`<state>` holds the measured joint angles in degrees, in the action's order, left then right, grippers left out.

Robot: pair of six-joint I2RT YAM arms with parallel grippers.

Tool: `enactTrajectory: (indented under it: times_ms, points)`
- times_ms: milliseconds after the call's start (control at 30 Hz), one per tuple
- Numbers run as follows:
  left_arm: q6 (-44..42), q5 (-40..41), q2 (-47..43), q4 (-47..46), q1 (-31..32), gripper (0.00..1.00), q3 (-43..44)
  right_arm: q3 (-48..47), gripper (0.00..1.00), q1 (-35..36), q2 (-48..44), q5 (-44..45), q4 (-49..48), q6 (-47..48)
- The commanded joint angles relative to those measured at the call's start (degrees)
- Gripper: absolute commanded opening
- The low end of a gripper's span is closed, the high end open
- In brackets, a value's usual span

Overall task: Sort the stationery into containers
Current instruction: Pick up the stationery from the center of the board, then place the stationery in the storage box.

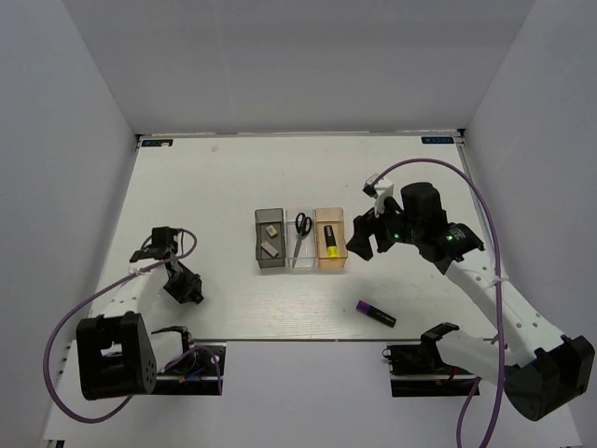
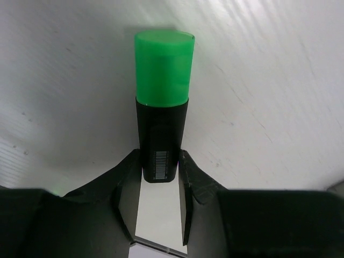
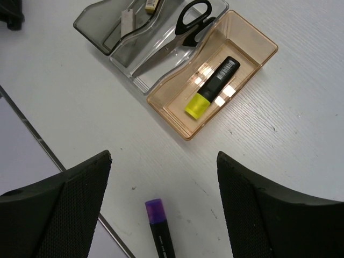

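My left end effector [image 2: 160, 169] is clamped on the green marker's [image 2: 163, 91] black barrel, low on the counter [image 2: 269, 80], at the top view's left. My right end effector [image 3: 164, 161] gapes wide, empty, above the purple marker [image 3: 159, 228] at bottom centre. The amber bin [image 3: 267, 54] holds the yellow marker [image 3: 212, 88], so I'd say markers belong there.

White table [image 1: 233, 177]: three joined bins [image 1: 300, 239], frame centre; purple-ended marker [image 1: 376, 315], lower right of centre; green-ended marker [image 2: 161, 107], centre of the left wrist view.
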<state>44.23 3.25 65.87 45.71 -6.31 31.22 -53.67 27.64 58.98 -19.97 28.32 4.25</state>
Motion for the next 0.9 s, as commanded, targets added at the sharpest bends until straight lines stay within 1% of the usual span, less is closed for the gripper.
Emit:
enactTrajectory:
  times_ms: [0, 100, 133, 200, 233, 267, 300, 333, 400, 433, 467, 500, 533, 567, 600, 633, 667, 700, 733, 767, 800, 833, 867]
  points:
    - [-2.3, 1.1, -4.5, -0.1, 2.7, 0.01, 1.6, 1.2, 0.80, -0.7, -1.4, -1.2, -0.5, 1.4]
    - [-3.2, 0.4, -9.1, 2.0, 5.9, 0.01, 5.9, 2.0, 0.80, -1.0, -1.6, -0.7, -1.2, 0.8]
    - [-3.5, 0.3, -9.6, 2.4, 8.7, 0.01, 8.4, 2.0, 0.80, -1.4, -1.4, -0.6, -1.2, 0.8]
    - [-3.6, -0.6, -11.6, 2.7, 10.5, 0.01, 10.2, 2.3, 0.80, -1.4, -1.6, 0.2, -1.2, 0.7]
    - [-3.7, -0.7, -11.8, 2.8, 13.6, 0.01, 12.7, 2.3, 0.80, -1.7, -1.7, 0.5, -1.6, 0.5]
    - [-3.6, -1.0, -12.0, 2.4, 14.8, 0.01, 13.5, 2.5, 0.80, -1.7, -1.7, 0.5, -1.6, 0.6]
    - [-4.0, -1.8, -11.7, 0.8, 16.0, 0.01, 14.2, 2.7, 0.80, -1.9, -1.8, 1.8, -1.9, 0.8]
    - [-4.1, -2.1, -11.4, -0.3, 20.4, 0.01, 16.5, 2.9, 0.80, -2.1, -1.9, 2.3, -1.9, 1.0]
    - [-5.4, -3.2, -7.8, -4.4, 23.7, 0.01, 19.5, 3.3, 0.80, -2.2, -2.2, 6.7, -1.7, 2.9]
    - [-6.8, -4.1, -4.8, -5.3, 28.5, 0.01, 20.7, 3.4, 0.77, -2.2, -1.9, 8.1, -1.5, 3.4]
    - [-7.4, -5.1, -3.0, -6.3, 29.9, 0.01, 24.7, 3.5, 0.71, -2.2, -1.6, 11.5, -1.2, 4.8]
    - [-7.4, -6.0, 0.7, -8.5, 31.4, 0.01, 26.4, 3.7, 0.37, -2.5, -1.7, 15.1, -0.3, 5.8]
    - [-8.7, -6.5, 4.6, -9.2, 36.0, 0.01, 28.1, 3.8, 0.14, -2.6, -1.4, 18.7, 0.2, 6.8]
    - [-9.2, -6.4, 6.5, -10.1, 37.6, 0.01, 33.2, 3.9, 0.00, -2.4, -1.4, 19.7, 0.6, 7.5]
    - [-9.3, -5.7, 10.6, -10.9, 39.1, 0.01, 35.3, 4.3, 0.00, -2.8, -1.8, 21.8, 1.6, 8.8]
    - [-10.3, -6.0, 14.9, -11.3, 42.6, 0.01, 37.3, 5.4, 0.00, -2.9, -1.9, 22.2, 2.0, 10.4]
    - [-10.4, -5.4, 16.9, -11.3, 43.5, 0.01, 41.7, 5.9, 0.00, -3.0, -2.8, 21.6, 2.6, 11.5]
    - [-10.4, -5.1, 21.1, -11.3, 45.4, 0.01, 45.6, 7.0, 0.00, -3.3, -3.6, 20.9, 3.1, 13.0]
    - [-10.2, -5.4, 24.9, -11.2, 45.9, 0.01, 47.6, 7.9, 0.08, -3.5, -4.0, 17.6, 4.2, 14.2]
    - [-9.5, -5.5, 28.2, -11.3, 46.3, 0.01, 50.7, 8.9, 0.18, -3.5, -4.9, 16.6, 5.1, 14.8]
    - [-8.6, -5.6, 29.7, -11.7, 47.0, 0.01, 53.0, 9.3, 0.25, -3.9, -5.8, 15.5, 5.3, 15.4]
    - [-7.8, -6.3, 33.9, -12.5, 47.5, 0.01, 55.2, 10.0, 0.38, -3.9, -6.5, 15.0, 5.3, 15.5]
    - [-7.2, -6.1, 35.2, -12.5, 48.0, 0.01, 56.0, 10.6, 0.41, -4.2, -6.9, 15.4, 5.2, 15.5]
